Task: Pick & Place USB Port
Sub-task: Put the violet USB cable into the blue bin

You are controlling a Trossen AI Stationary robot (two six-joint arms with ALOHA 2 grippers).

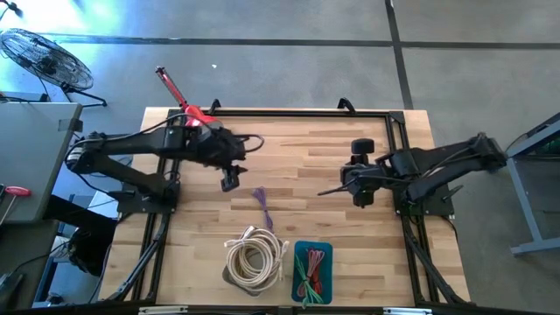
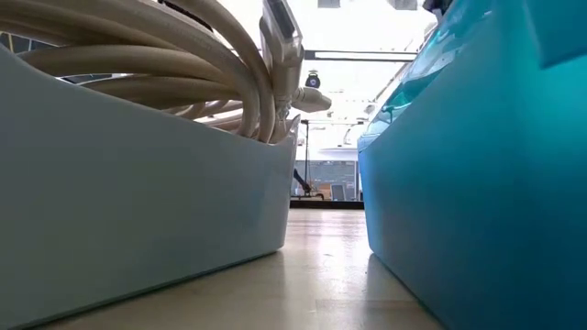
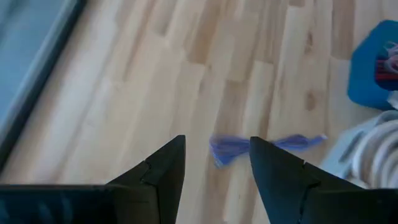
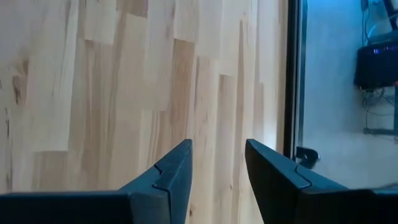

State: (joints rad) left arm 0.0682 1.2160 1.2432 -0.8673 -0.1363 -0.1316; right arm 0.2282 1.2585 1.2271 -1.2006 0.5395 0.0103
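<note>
A small purple cable bundle lies flat on the wooden table near its middle, touched by nothing. My left gripper hangs open above the table, just left of and beyond the bundle. In the left wrist view the purple bundle shows on the wood past the open fingers. My right gripper hangs open over bare wood on the right half; its wrist view shows nothing between the fingers.
At the near edge stand a white bin holding a coil of cream cable and a blue bin with coloured cables. A red-handled tool lies at the far left corner. A black frame rims the table.
</note>
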